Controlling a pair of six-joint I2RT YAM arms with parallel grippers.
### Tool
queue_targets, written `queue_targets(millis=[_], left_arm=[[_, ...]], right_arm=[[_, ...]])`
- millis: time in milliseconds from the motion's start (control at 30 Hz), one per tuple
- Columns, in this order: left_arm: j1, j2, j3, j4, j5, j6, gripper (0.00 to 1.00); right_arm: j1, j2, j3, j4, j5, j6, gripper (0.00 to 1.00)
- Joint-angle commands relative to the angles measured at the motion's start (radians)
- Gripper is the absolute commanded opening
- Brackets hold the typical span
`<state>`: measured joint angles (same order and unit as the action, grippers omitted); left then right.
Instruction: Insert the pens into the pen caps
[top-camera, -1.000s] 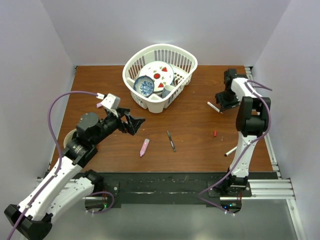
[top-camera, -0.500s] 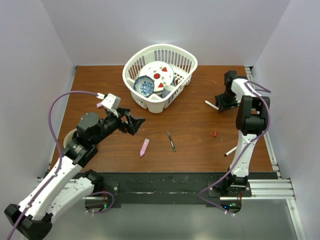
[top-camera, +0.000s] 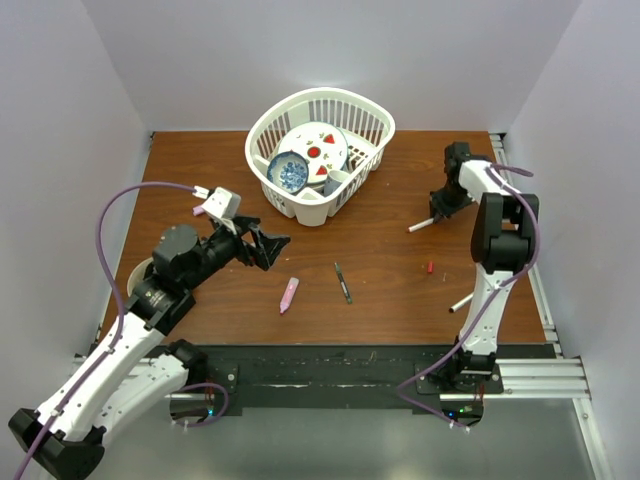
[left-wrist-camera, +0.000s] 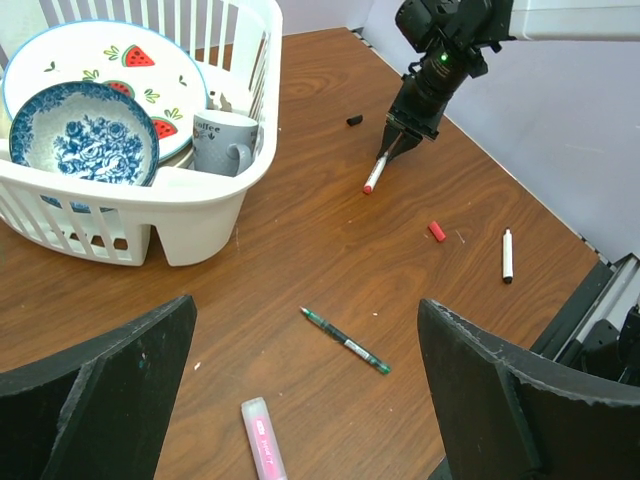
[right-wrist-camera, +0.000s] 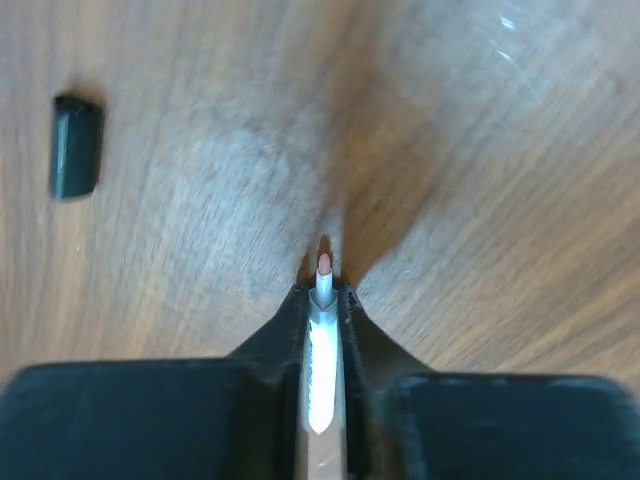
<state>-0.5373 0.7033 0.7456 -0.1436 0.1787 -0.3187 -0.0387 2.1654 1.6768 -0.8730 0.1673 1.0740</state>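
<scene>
My right gripper (right-wrist-camera: 323, 290) is shut on a white-barrelled pen (right-wrist-camera: 321, 345) whose red tip pokes out past the fingertips, low over the table; from above this pen (top-camera: 421, 225) juts left of the gripper (top-camera: 437, 212). A black pen cap (right-wrist-camera: 75, 145) lies just beyond it. On the wood lie a red pen cap (left-wrist-camera: 437, 231), a second white pen (left-wrist-camera: 507, 256), a thin dark green pen (left-wrist-camera: 346, 341) and a pink marker (left-wrist-camera: 262, 450). My left gripper (left-wrist-camera: 310, 400) hangs open above the pink marker and the dark pen, holding nothing.
A white dish basket (top-camera: 262, 128) with plates, a blue bowl and a mug stands at the back centre. The right wall and table edge run close by the right arm. The second white pen (top-camera: 461, 302) lies near the right arm's base.
The right gripper's jaws have closed on the white pen, and the pen's free end has swung round toward the near left. The left arm has not moved.
</scene>
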Motion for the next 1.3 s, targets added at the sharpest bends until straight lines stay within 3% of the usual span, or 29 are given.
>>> queue_targets(millis=[0,167,367,567,833,1000,1267], left_arm=[[-0.001,-0.002,0.014,0.013,0.016,0.038,0.96],[-0.001,0.047,0.052,-0.005,0.074,-0.018,0.89],[-0.001,0.143,0.06,0.027,0.266,-0.143,0.81],[-0.004,0.254,0.028,0.174,0.367,-0.258,0.76],[-0.026,0.413,0.02,0.381,0.479,-0.345,0.74],[-0.073,0.508,0.021,0.544,0.539,-0.43,0.73],[-0.105,0.613,0.058,0.613,0.538,-0.46,0.68]], right_arm=[[0.02,-0.028,-0.164,0.162,-0.031,-0.186,0.03],[0.031,-0.189,-0.33,0.345,-0.092,-0.376,0.0],[0.069,-0.433,-0.529,0.485,-0.239,-0.486,0.0],[0.204,-0.703,-0.709,0.562,-0.35,-0.431,0.0],[0.385,-1.027,-0.766,0.663,-0.433,-0.295,0.0],[0.436,-1.098,-0.779,0.712,-0.466,-0.23,0.0],[0.48,-1.156,-0.77,0.729,-0.474,-0.2,0.0]])
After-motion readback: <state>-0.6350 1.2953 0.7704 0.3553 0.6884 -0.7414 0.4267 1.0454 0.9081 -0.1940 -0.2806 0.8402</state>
